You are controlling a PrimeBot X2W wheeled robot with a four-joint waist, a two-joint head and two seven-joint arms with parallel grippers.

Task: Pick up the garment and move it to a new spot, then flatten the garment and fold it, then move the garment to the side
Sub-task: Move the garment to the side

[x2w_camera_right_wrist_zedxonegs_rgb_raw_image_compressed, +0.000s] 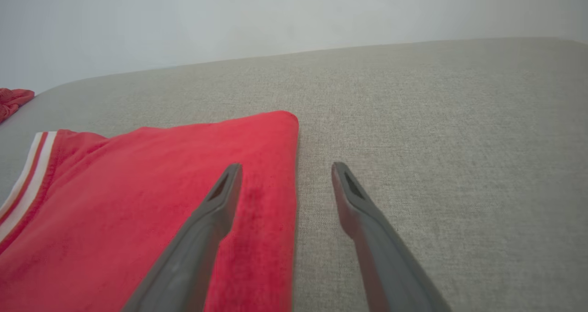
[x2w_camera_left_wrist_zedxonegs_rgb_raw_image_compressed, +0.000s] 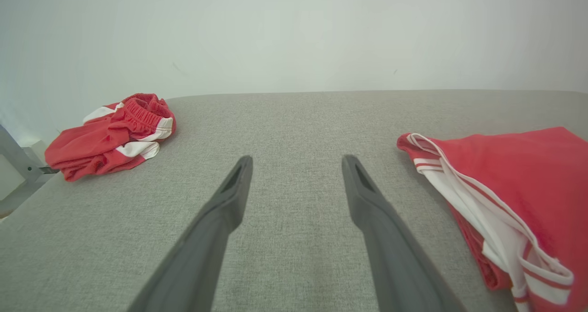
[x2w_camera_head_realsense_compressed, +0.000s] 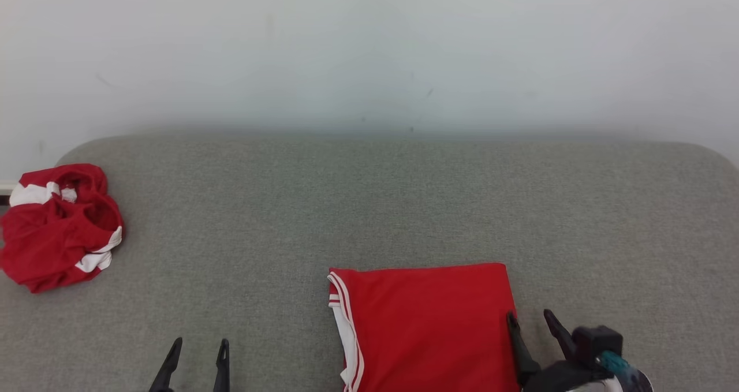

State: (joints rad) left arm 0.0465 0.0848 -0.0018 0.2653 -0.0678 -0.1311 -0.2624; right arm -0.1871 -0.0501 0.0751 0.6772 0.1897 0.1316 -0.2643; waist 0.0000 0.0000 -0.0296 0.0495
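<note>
A red garment (x2w_camera_head_realsense_compressed: 427,325) with white stripe trim lies folded flat near the front middle of the grey table (x2w_camera_head_realsense_compressed: 369,207); it also appears as the garment (x2w_camera_left_wrist_zedxonegs_rgb_raw_image_compressed: 519,183) and the garment (x2w_camera_right_wrist_zedxonegs_rgb_raw_image_compressed: 151,201) in the wrist views. My right gripper (x2w_camera_head_realsense_compressed: 530,319) is open at its right edge, one finger over the fabric and one over bare table, holding nothing; the right gripper (x2w_camera_right_wrist_zedxonegs_rgb_raw_image_compressed: 285,167) straddles that edge. My left gripper (x2w_camera_head_realsense_compressed: 199,344) stands open and empty over bare table, left of the garment; the left gripper (x2w_camera_left_wrist_zedxonegs_rgb_raw_image_compressed: 297,159) points at the far wall.
A second red and white garment (x2w_camera_head_realsense_compressed: 60,224) lies crumpled at the table's far left edge, also visible as the crumpled garment (x2w_camera_left_wrist_zedxonegs_rgb_raw_image_compressed: 112,135). A pale wall (x2w_camera_head_realsense_compressed: 369,51) runs behind the table. Bare grey cloth surface stretches across the middle and right.
</note>
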